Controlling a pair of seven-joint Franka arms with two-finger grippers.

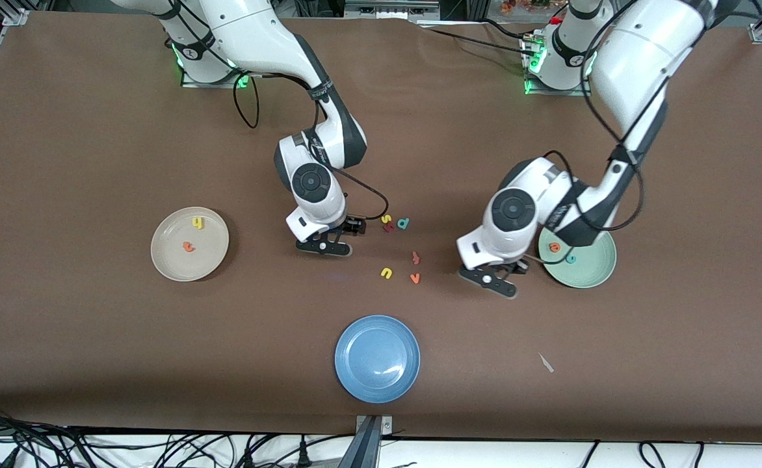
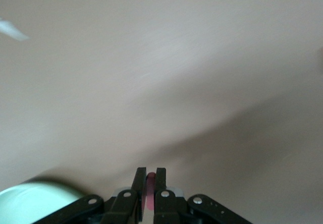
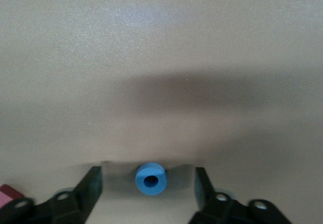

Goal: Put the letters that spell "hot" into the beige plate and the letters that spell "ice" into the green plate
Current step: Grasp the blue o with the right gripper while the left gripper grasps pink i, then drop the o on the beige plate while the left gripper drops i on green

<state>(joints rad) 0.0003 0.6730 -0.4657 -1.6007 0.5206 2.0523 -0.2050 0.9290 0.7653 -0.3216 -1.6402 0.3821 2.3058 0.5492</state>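
No readable text, labels or numbers anywhere, apart from the letter pieces.

From high up, facing both arm bases, we saw the whole surface (image 1: 95, 364). Each wrist camera looked past its own tool at the surface close beneath it. We found the green plate (image 1: 592, 276) shared with the left wrist view.

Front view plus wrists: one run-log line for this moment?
left gripper: shut on red "i", beside green plate | right gripper: open around blue "o" | beige plate: "h", "t"
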